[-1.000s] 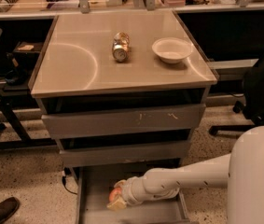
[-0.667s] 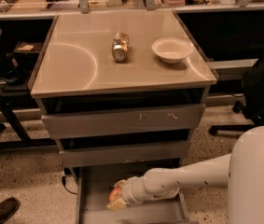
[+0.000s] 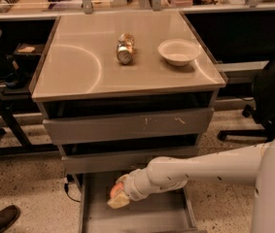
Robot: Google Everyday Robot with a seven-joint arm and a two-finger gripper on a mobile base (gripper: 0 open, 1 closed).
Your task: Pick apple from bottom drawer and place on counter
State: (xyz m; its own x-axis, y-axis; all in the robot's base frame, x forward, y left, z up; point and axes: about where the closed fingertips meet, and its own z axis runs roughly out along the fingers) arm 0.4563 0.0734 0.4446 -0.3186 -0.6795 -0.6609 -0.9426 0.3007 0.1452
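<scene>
The bottom drawer (image 3: 168,216) is pulled open below two shut grey drawers. My white arm reaches in from the right, and my gripper (image 3: 119,194) is low inside the drawer at its left part. The red-orange apple (image 3: 114,190) shows at the gripper's tip, right against it and partly covered by it. The counter (image 3: 74,67) is the glossy beige cabinet top above, with a curved arc mark on its left half.
A silver can (image 3: 125,48) lies on its side at the counter's middle, and a white bowl (image 3: 179,51) stands to its right. The two upper drawers (image 3: 127,126) are shut. A black chair (image 3: 273,93) stands at the right, and a shoe (image 3: 0,219) is on the floor at the left.
</scene>
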